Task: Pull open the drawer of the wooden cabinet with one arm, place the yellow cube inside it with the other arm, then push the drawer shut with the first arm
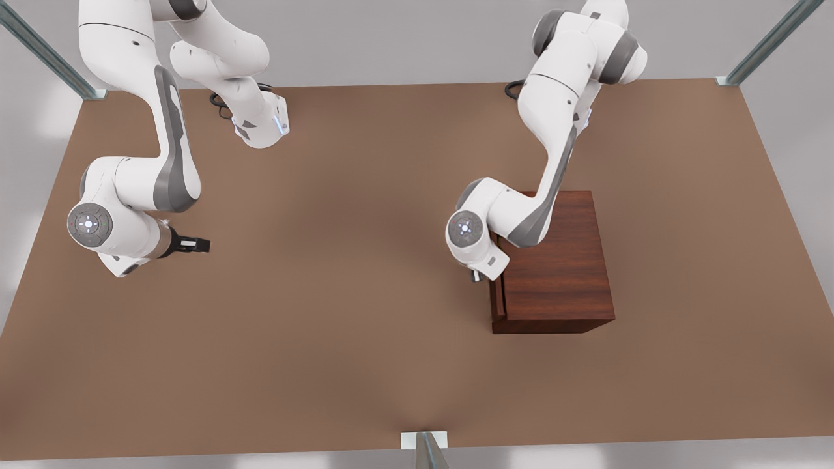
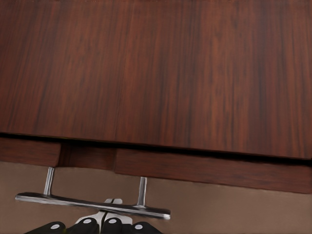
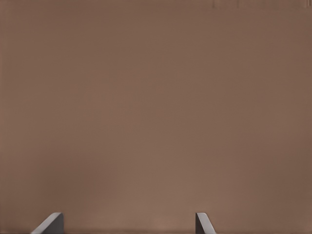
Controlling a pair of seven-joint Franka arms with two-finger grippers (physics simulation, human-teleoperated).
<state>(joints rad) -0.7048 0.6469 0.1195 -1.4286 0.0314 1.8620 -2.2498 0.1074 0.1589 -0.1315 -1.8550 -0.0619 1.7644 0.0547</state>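
The wooden cabinet [image 1: 560, 260] stands on the table at the front view's right. Its drawer [image 1: 498, 296] faces the front view's left and sticks out only a sliver; in the left wrist view the drawer front [image 2: 204, 168] shows just below the cabinet top [image 2: 156, 68]. My left gripper [image 1: 477, 275] [image 2: 105, 215] is shut on the silver bar handle [image 2: 58, 199], gripping it between its two posts. My right gripper [image 1: 206, 245] hovers at the front view's left, open with nothing between its fingertips [image 3: 204, 223], facing bare table. The yellow cube is out of view.
The brown table [image 1: 339, 312] spreads wide between the two arms. Metal frame posts [image 1: 427, 449] stand at the table's edges and corners. The left arm's elbow leans over the cabinet's top.
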